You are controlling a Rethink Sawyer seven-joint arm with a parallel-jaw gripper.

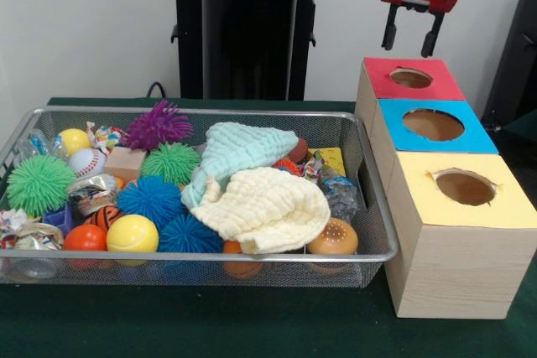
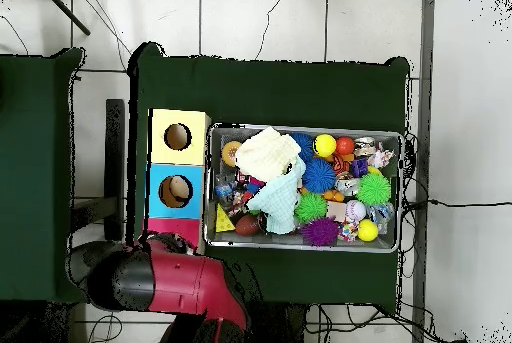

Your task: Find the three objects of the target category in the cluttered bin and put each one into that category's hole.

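Note:
My gripper (image 1: pixel 411 42) hangs open and empty above the round hole of the red-topped box (image 1: pixel 409 78). In front of that box stand a blue-topped box (image 1: pixel 435 126) and a yellow-topped box (image 1: pixel 462 189), each with one hole. To their left the wire mesh bin (image 1: pixel 210 256) holds a cream cloth (image 1: pixel 267 208) and a mint cloth (image 1: pixel 243 149) lying over other items. Spiky balls in blue (image 1: pixel 151 199), green (image 1: pixel 39 184) and purple (image 1: pixel 158 126) fill the bin's left half. In the overhead view the arm (image 2: pixel 180 281) covers most of the red box (image 2: pixel 172 229).
Smooth balls lie in the bin too: yellow (image 1: pixel 132 233), orange (image 1: pixel 85 238) and a baseball (image 1: pixel 87 162). Wrapped sweets (image 1: pixel 91 191) and a wooden block (image 1: pixel 126 163) sit among them. Green cloth (image 1: pixel 252 324) covers the table. The bin (image 2: pixel 305 128) touches the boxes' side.

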